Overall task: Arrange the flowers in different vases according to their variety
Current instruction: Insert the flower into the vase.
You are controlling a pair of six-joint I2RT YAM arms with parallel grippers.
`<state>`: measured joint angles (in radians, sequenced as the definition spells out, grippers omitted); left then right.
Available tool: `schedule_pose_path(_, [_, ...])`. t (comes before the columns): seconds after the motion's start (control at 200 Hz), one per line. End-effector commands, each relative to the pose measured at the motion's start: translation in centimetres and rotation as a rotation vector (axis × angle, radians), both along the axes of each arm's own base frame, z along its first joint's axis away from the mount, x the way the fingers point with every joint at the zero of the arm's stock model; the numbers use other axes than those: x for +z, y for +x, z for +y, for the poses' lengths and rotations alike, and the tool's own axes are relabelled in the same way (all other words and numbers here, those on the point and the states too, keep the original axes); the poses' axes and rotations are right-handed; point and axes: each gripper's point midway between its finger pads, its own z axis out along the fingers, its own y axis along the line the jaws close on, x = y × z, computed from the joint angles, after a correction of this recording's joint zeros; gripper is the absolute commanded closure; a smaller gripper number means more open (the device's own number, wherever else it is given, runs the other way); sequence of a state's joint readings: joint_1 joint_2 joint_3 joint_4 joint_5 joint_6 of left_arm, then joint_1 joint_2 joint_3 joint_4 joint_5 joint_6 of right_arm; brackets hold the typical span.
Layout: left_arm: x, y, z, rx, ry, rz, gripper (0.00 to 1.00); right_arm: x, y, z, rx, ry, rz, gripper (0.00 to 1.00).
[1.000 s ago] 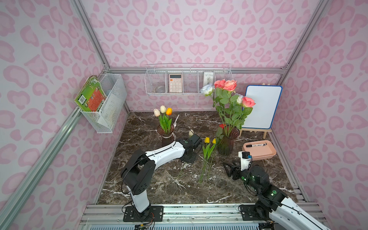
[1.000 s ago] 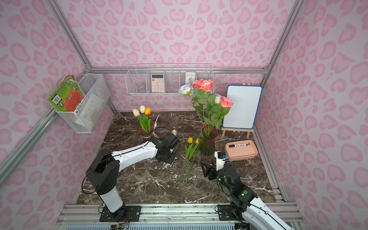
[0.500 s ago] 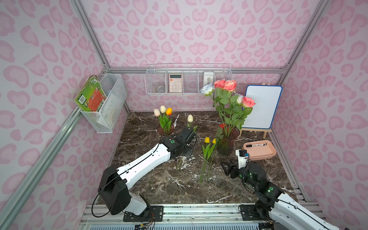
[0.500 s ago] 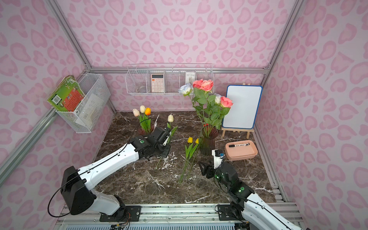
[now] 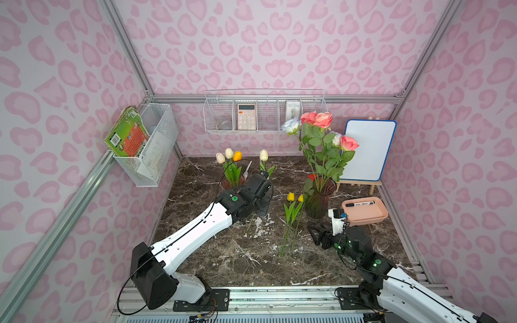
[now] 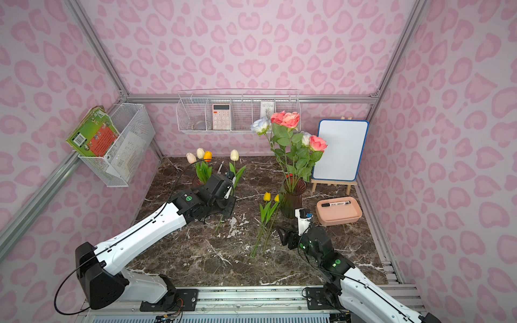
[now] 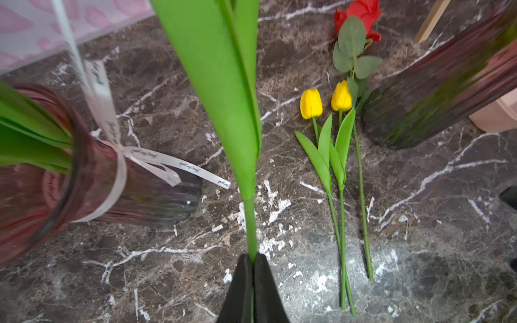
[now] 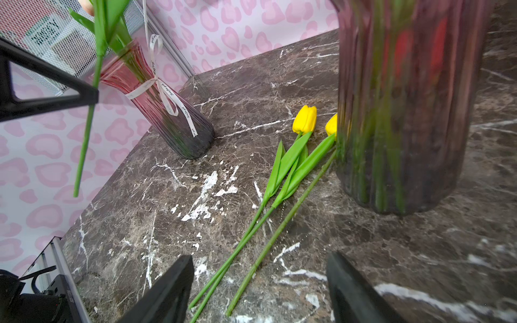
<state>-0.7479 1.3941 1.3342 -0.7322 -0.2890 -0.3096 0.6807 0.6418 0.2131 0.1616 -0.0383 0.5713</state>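
Left fingers [image 7: 242, 290] pinched shut on cream tulip [image 5: 263, 155] stem beside ribboned vase [image 7: 156, 201], bloom visible only in both top views, right fingers [image 8: 167, 290] stood wide, empty, near yellow tulips [image 8: 305, 120] on worktop [image 8: 279, 70]

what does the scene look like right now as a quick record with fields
left tool: shut on cream tulip stem, upright, off the table
right tool: open, empty, low by the lying stems
ribbon vase: three tulips
rose vase: pink and white roses
table: two yellow tulips, one red rose, lying flat
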Motion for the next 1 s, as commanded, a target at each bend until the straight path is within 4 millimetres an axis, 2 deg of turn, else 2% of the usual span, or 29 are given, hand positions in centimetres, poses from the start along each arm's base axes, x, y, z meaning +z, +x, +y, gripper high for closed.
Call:
schedule_pose_path(0.0, [4.5,2.7,0.9,0.06,-0.01,-0.195,1.0,0.4,0.2,0.3,0.006,0.019,-0.014,0.23])
schedule_pose_path(0.08, [7.7,4.5,1.5,0.072,-0.032,-0.33,1.0,0.1,0.2,0.6,0.016,0.021,-0.002,0.22])
schedule_pose_path(0.265, [13.9,7.2,3.8,0.115,-0.111,-0.537,1.0,-0.3,0.1,0.7,0.023,0.018,0.013,0.22])
schedule_pose_path(0.365, [16.1,8.4,4.4,0.101,-0.128,-0.634,1.0,-0.2,0.1,0.6,0.021,0.014,0.011,0.21])
schedule_pose_path(0.445, [16.9,9.1,4.7,0.091,-0.133,-0.703,1.0,-0.1,0.1,0.5,0.018,0.014,0.005,0.21])
schedule_pose_path(0.505, [16.6,9.8,5.0,0.082,-0.132,-0.723,1.0,-0.1,0.1,0.6,0.019,0.012,0.005,0.21])
schedule_pose_path(0.53, [17.1,10.2,5.2,0.087,-0.148,-0.754,1.0,-0.1,0.1,0.6,0.019,0.011,0.005,0.21])
schedule_pose_path(0.71, [15.4,11.9,6.9,0.104,-0.168,-0.766,1.0,-0.4,0.1,0.7,0.025,0.001,0.013,0.21])
schedule_pose_path(0.81, [14.4,11.9,7.3,0.098,-0.198,-0.758,1.0,-0.5,0.2,0.6,0.024,-0.006,0.015,0.21])
schedule_pose_path(0.995, [12.6,10.6,6.8,0.067,-0.254,-0.722,1.0,-0.7,0.3,0.7,0.024,-0.009,0.019,0.2])
